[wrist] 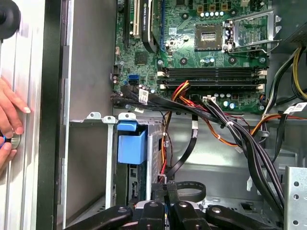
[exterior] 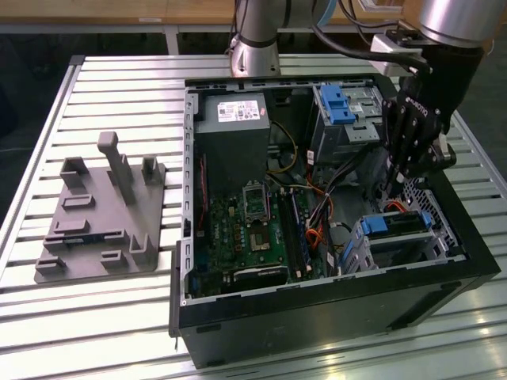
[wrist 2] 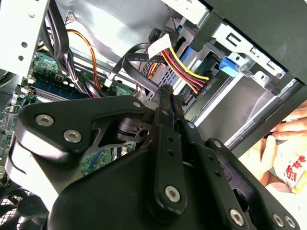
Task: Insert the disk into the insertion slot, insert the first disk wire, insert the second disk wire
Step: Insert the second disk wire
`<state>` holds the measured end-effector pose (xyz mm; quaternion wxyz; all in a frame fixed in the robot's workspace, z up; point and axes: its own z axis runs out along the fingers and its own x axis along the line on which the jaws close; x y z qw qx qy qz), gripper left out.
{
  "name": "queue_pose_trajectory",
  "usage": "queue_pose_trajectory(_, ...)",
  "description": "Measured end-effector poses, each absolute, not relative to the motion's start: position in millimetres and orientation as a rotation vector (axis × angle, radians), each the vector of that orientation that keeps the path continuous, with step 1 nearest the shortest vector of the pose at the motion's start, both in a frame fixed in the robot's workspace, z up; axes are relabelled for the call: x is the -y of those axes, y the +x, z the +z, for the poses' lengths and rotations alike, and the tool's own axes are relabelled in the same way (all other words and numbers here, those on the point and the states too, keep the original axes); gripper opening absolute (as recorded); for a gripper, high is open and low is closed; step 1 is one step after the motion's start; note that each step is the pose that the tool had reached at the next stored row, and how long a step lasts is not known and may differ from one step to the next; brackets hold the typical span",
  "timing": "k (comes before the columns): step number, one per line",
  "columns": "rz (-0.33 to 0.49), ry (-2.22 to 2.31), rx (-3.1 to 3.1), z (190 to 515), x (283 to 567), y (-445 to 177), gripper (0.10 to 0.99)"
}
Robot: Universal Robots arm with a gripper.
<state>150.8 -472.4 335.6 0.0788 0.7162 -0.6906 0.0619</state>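
Note:
The disk [exterior: 396, 225], in its blue carrier [wrist: 130, 144], sits inside the insertion slot [exterior: 415, 252], the silver cage at the case's corner on the exterior view's right. A plug with red, yellow and black wires [wrist 2: 197, 86] is seated at the disk's end. My gripper [exterior: 391, 187] hangs inside the case just beside the cage. Its fingers are shut on the end of a black flat wire [wrist: 184, 152], which loops up toward the motherboard. In the second wrist view the gripper [wrist 2: 166, 92] tips meet right next to that plug.
A taller grey bay with a blue latch [exterior: 339, 104] stands behind the gripper. Cable bundles [wrist: 249, 143] cross between cage and motherboard [exterior: 249, 229]. A person's hand [wrist: 9, 115] is over the table beside the case. A grey fixture [exterior: 99, 218] lies on the table at the exterior view's left.

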Motion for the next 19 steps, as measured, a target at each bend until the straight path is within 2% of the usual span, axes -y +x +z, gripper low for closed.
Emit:
queue_pose_trajectory(10, 0.148, 2.163, 2.089, 338, 480, 150, 0.145)
queue_pose_trajectory(19, 0.126, 2.175, 2.100, 338, 498, 149, 0.145)
